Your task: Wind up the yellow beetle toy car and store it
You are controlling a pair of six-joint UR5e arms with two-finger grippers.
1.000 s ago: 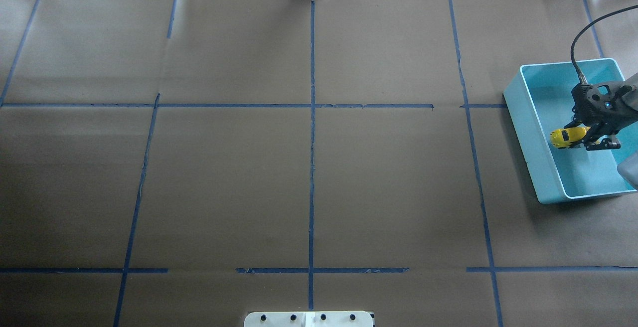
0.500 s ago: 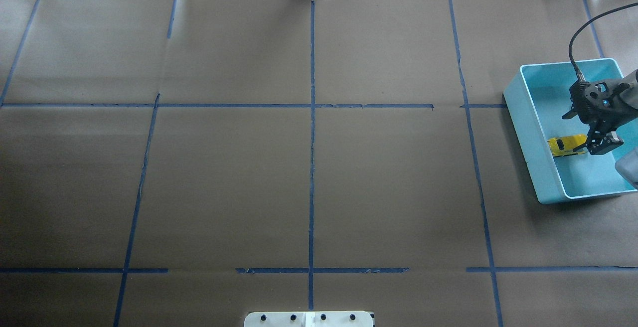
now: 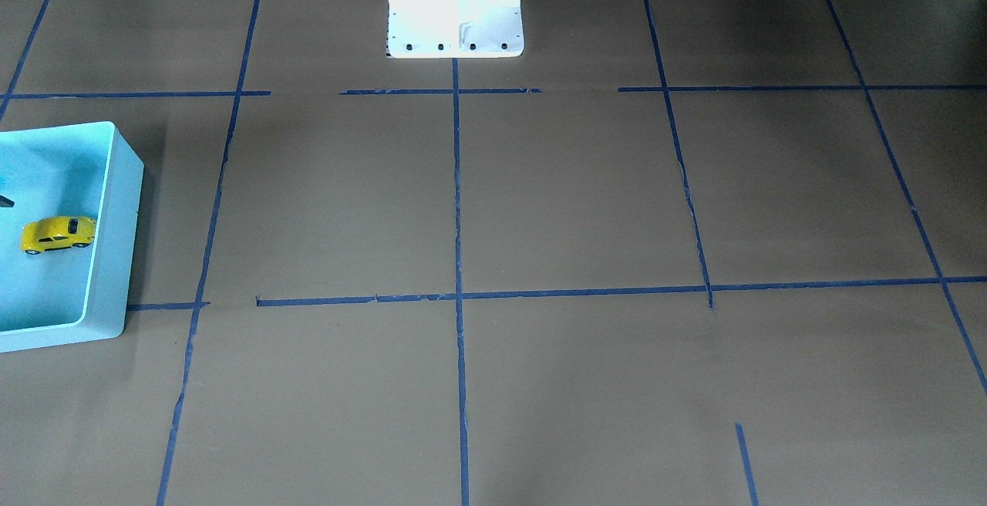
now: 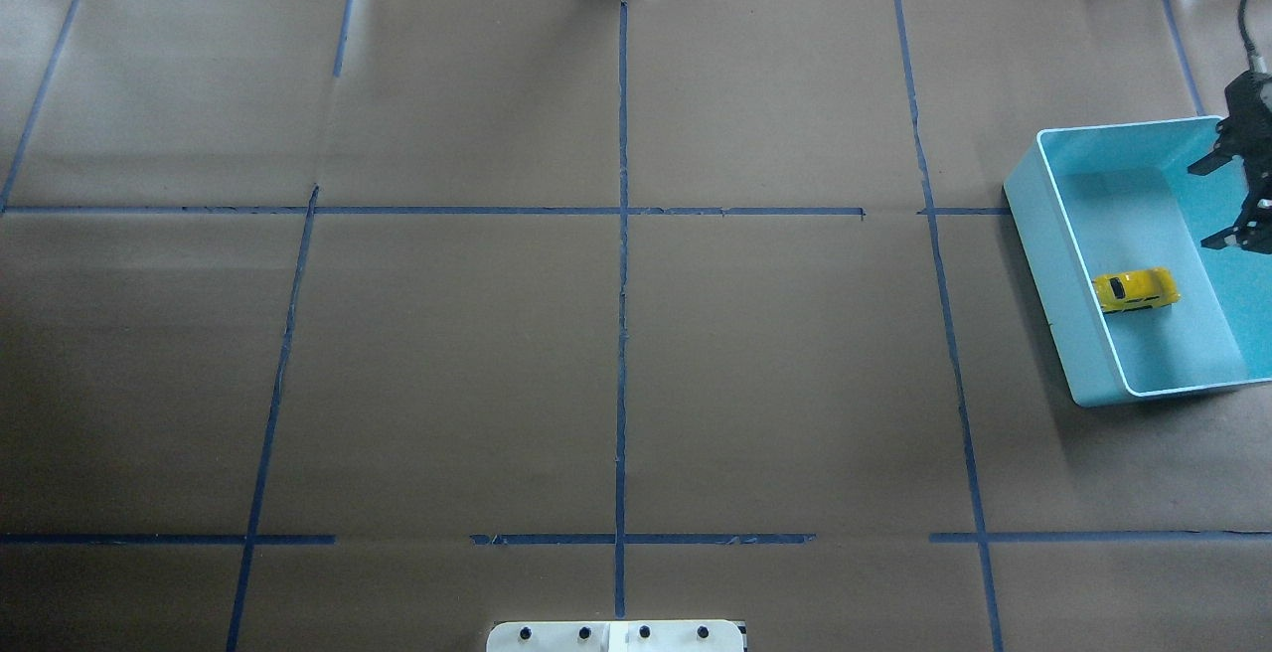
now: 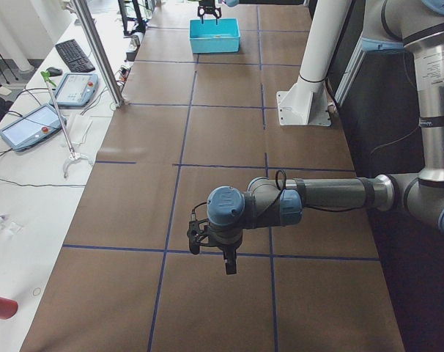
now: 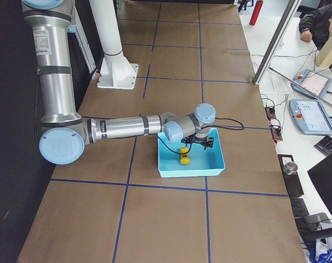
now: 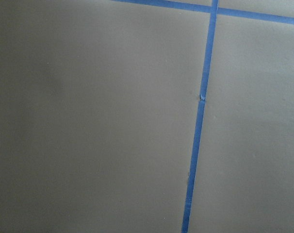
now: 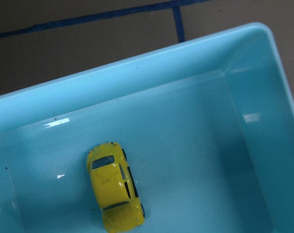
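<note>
The yellow beetle toy car (image 4: 1135,289) lies on its wheels on the floor of the blue bin (image 4: 1033,225), near the bin's left wall. It also shows in the front view (image 3: 58,234), the right side view (image 6: 183,155) and the right wrist view (image 8: 115,187). My right gripper (image 4: 1224,200) hangs open and empty above the bin's far right part, clear of the car. My left gripper (image 5: 226,253) shows only in the left side view, low over bare paper at the table's other end; it is open.
The bin (image 3: 116,220) stands at the table's right end. Brown paper with blue tape lines (image 4: 622,235) covers the table. The white robot base (image 4: 616,637) is at the near edge. Tablets and cables (image 6: 311,115) lie beyond the far edge.
My right gripper held the car over the bin, then opened and let it go. The car now rests on the bin floor. The gripper has moved up and to the right.
</note>
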